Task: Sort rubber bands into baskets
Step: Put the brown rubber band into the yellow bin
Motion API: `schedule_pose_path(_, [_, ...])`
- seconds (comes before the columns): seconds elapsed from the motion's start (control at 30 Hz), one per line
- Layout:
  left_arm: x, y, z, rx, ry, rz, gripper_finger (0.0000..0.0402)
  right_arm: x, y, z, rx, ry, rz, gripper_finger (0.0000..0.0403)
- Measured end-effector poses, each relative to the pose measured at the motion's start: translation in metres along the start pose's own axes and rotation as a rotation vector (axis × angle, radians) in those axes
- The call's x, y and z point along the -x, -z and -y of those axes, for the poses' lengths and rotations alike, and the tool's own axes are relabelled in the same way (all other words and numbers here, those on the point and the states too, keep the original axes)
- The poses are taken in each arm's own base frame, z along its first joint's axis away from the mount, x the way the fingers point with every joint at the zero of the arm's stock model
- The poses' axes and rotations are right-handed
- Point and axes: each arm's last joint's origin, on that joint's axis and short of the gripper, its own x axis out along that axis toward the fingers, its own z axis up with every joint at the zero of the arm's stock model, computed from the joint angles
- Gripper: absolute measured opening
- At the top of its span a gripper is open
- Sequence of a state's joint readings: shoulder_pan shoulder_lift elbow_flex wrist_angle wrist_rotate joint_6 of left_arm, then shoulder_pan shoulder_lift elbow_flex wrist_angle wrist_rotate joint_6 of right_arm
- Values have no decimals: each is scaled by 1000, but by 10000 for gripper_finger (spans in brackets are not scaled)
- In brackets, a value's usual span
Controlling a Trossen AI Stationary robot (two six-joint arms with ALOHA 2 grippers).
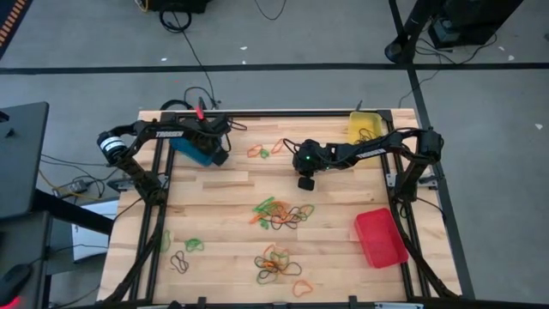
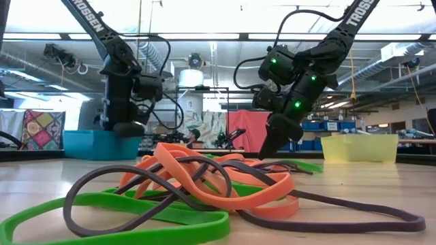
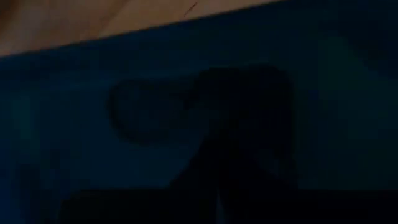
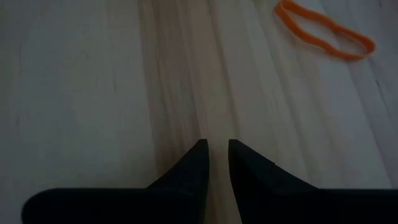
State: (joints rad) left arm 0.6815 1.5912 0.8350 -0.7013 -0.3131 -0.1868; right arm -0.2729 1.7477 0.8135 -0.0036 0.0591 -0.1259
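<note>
The word "TROSSEN" stands in white capitals on the left arm [image 1: 168, 133], readable along its upper link in the high view. In the low view the same brand shows on both arms: on the left arm [image 2: 92, 20] the letters run down the slanted link near the picture's upper left, cut off at the edge, and on the right arm [image 2: 357, 15] they run up the slanted link at the upper right. No other text, label or number can be read.

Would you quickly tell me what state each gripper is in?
Left gripper: shut, empty, over the blue basket.
Right gripper: nearly shut, holding nothing.
</note>
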Motion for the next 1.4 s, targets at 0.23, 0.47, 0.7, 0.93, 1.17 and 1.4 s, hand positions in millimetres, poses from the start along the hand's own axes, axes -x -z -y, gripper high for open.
schedule_pose_path(0.23, [48,-13,-15,0,-99,102,1,0,0,0,-2,0,-1,74])
schedule_pose_path(0.47, [83,-13,-26,30,-121,190,1,0,0,0,-3,0,0,74])
schedule_pose_path(0.7, [124,-23,-12,-75,-55,373,0,0,-2,0,-3,6,23,74])
schedule_pose_path(0.93, [155,-37,27,-256,311,656,0,8,-15,2,-7,20,140,74])
schedule_pose_path(1.17, [169,-37,47,-383,453,785,0,39,-47,16,-72,-21,464,86])
schedule_pose_path(1.4, [166,-34,59,-496,500,787,0,56,-67,15,54,-25,709,122])
